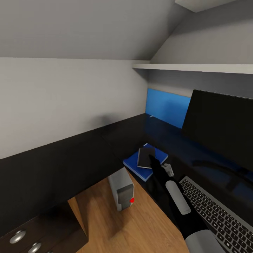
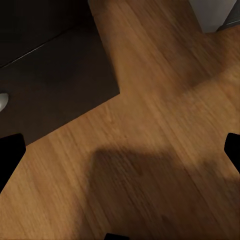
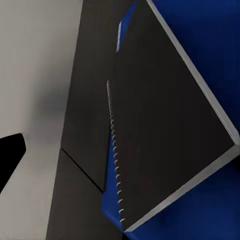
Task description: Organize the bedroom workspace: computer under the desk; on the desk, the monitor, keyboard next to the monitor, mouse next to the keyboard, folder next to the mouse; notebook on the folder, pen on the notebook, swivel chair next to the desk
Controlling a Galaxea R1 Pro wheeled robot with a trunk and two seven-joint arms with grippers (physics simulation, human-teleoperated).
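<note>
The notebook [image 1: 145, 157] lies flat on the blue folder [image 1: 135, 165], which rests on the black surface [image 1: 70, 158] near its inner corner; the right pincer [image 1: 153, 160] hangs just over the notebook, whether its fingers are apart I cannot tell; the keyboard [image 1: 214, 211] and the monitor [image 1: 219, 128] are beside the arm; the computer [image 1: 122, 189] stands on the wooden floor [image 2: 150, 150]; the left pincer's fingers [image 2: 10, 155] are apart above that floor.
</note>
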